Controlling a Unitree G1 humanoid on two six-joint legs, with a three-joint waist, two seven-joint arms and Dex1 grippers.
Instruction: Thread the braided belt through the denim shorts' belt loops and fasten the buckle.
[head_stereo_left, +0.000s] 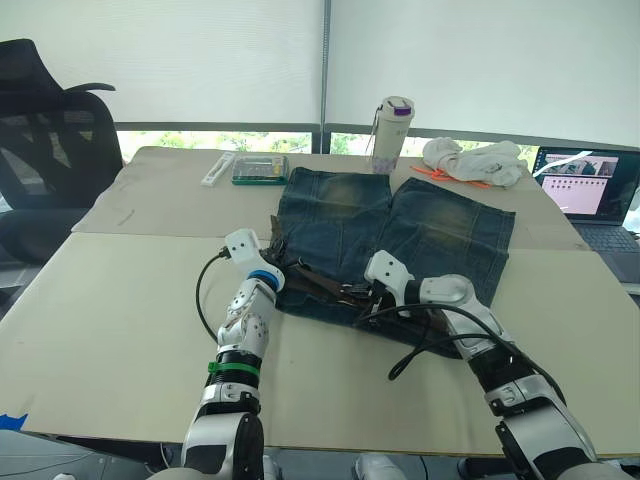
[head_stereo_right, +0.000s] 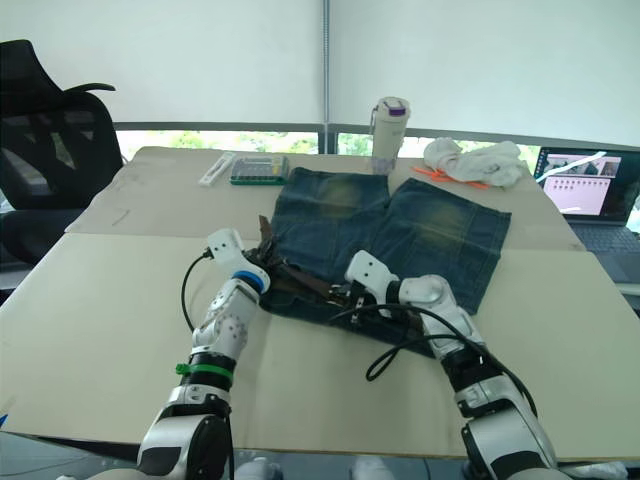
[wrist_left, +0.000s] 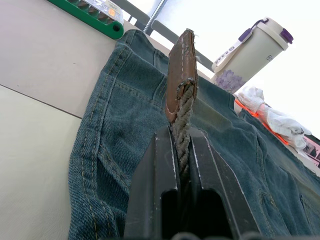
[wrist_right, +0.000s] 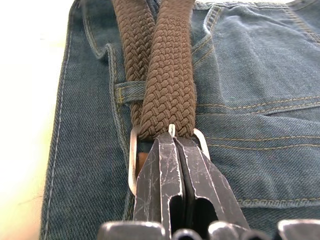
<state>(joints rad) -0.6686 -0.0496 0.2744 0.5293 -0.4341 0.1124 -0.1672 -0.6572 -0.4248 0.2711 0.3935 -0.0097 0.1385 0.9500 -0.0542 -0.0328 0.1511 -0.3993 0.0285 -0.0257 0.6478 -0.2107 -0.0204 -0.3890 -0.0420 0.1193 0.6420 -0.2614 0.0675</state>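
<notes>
— How many things on the table (head_stereo_left: 120, 300)?

— One pair of denim shorts (head_stereo_left: 400, 235), blue with yellowish faded legs, one braided belt (wrist_right: 165, 75), dark brown, lying along the waistband. One tumbler (head_stereo_left: 393, 133), one white cloth (head_stereo_left: 475, 160), one laptop (head_stereo_left: 590, 190). No writing I can read.

— And the grippers?

— Left gripper (wrist_left: 181, 150) is pinched on the belt's leather-tipped end. Right gripper (wrist_right: 174, 145) is closed at the buckle (wrist_right: 134, 160), beside one of the belt loops (wrist_right: 131, 91).

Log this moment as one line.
left gripper: shut on braided belt tip | right gripper: shut at buckle | denim shorts: flat on table
</notes>
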